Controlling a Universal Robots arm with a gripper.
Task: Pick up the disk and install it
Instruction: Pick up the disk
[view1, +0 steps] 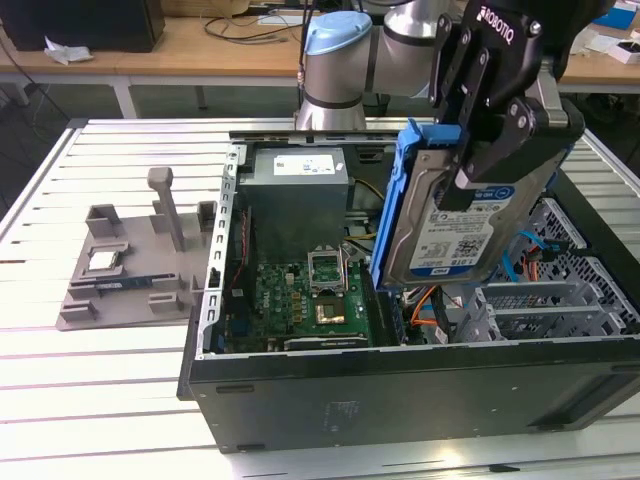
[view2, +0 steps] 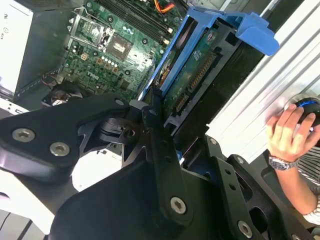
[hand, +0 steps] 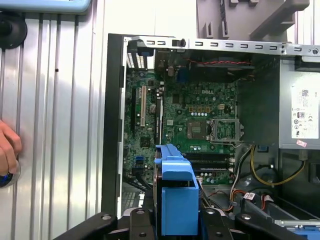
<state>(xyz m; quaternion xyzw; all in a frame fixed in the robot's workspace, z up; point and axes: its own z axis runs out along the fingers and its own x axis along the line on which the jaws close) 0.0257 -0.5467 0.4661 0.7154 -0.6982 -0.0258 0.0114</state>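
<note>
The disk (view1: 440, 215), pinched on edge by the gripper (view1: 462, 180), hangs tilted above the open case (view1: 400, 390), so carrying is in hand; seating it calls for squaring it with what looks like the cage (view1: 545, 305).

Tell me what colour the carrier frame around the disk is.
The carrier frame on the disk is blue, best seen in the exterior view.

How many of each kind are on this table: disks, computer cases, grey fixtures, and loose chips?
disk, held by the gripper: 1
computer case, open: 1
grey fixture: 1
chip, lying on the fixture: 1
Total: 4
</note>
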